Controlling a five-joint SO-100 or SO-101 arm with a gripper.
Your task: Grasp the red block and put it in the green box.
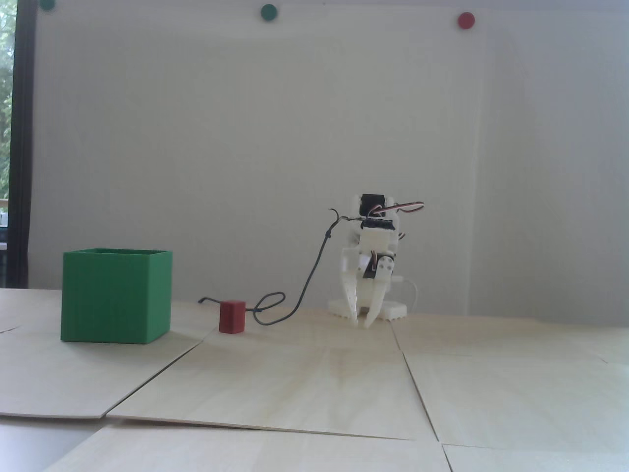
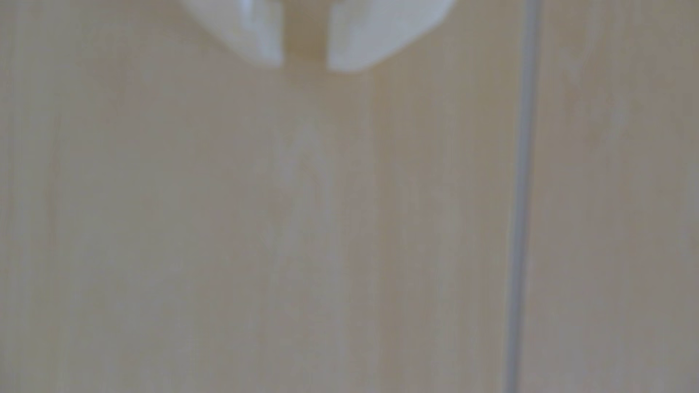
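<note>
In the fixed view the red block (image 1: 232, 316) stands on the table (image 1: 314, 383), between the green box (image 1: 116, 295) and the gripper (image 1: 364, 319). It looks light and stiff; grip its flat sides. In the wrist view the fingertips (image 2: 264, 41) stand narrowly apart, empty; no block shows.

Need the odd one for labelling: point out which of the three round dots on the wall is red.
The dot at the right in the fixed view is red. The middle dot and the left dot, cut by the top edge, are both green.
</note>
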